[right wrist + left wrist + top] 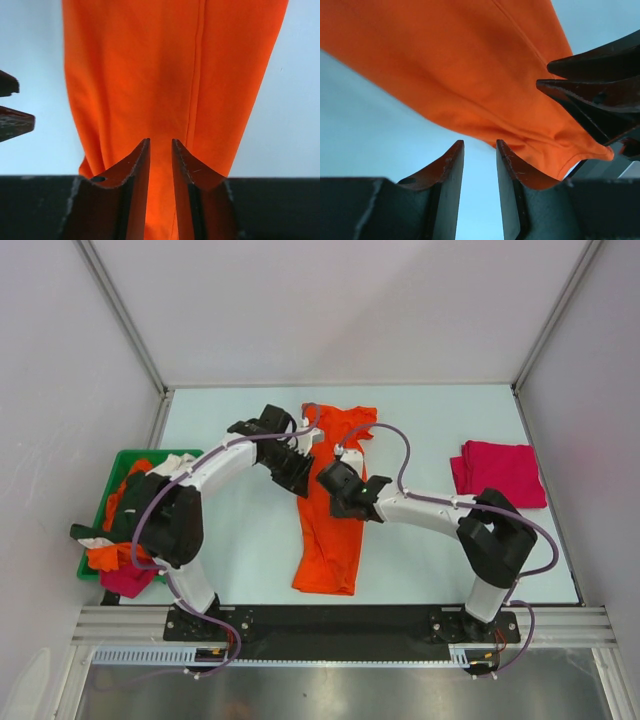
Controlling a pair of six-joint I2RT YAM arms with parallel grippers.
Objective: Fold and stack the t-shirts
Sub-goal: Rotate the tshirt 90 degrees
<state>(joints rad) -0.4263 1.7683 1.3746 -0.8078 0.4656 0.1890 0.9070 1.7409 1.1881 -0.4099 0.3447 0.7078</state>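
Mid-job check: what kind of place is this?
Likely a lab test cell, not a laundry: plain white panel walls box in a pale tabletop, with a green plastic bin of t-shirts at its left edge.

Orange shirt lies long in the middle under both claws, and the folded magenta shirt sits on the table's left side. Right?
No. The magenta shirt sits on the right side of the table, as the top view shows. The orange shirt does lie long in the middle, under the left claw and right claw.
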